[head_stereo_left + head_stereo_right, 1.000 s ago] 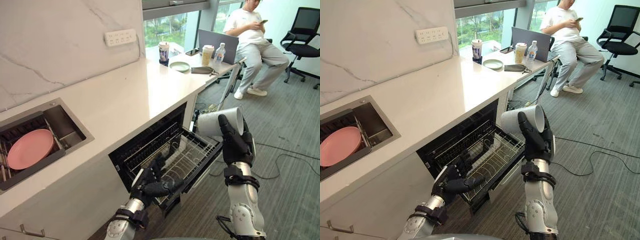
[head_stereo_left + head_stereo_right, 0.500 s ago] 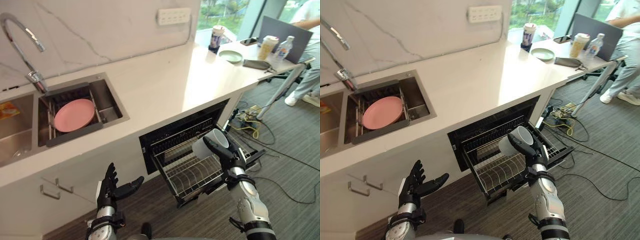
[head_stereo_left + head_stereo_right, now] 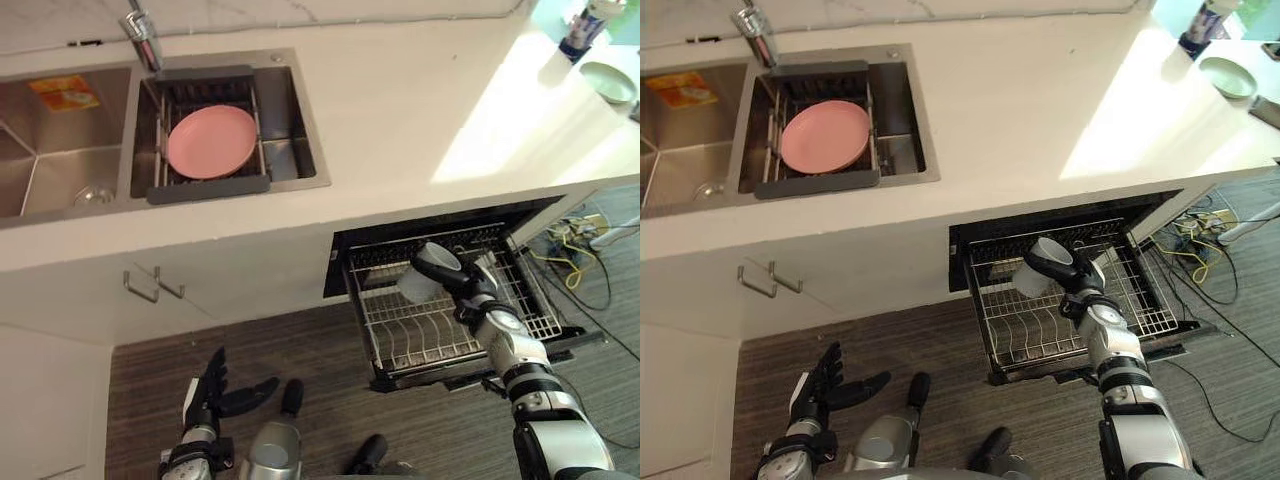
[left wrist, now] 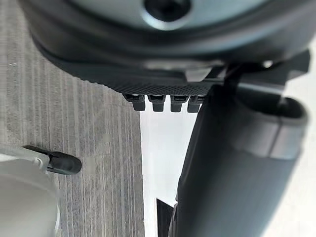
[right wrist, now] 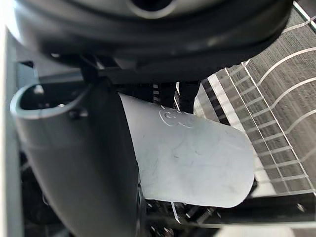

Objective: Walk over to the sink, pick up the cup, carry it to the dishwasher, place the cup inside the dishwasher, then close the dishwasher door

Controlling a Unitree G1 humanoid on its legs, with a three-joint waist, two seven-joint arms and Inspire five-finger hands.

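My right hand (image 3: 472,297) is shut on the white cup (image 3: 428,272), which lies tilted on its side with its mouth toward the counter. It hangs just above the pulled-out wire rack (image 3: 420,335) of the open dishwasher (image 3: 440,225). In the right wrist view the cup (image 5: 197,163) sits between thumb (image 5: 79,163) and fingers, with rack wires (image 5: 276,128) past it. My left hand (image 3: 213,393) hangs low over the floor, left of the dishwasher, fingers spread and holding nothing.
The dishwasher door (image 3: 565,340) lies folded down under the rack. A pink plate (image 3: 210,140) rests in the sink (image 3: 300,120) below the tap (image 3: 145,35). A green plate (image 3: 608,80) and a cup (image 3: 583,28) stand far right on the counter. Loose cables (image 3: 572,250) cross the floor.
The camera has swung to look more steeply down. My right hand has brought the cup from beside the door to above the rack. My left hand has drawn away from the rack's front.
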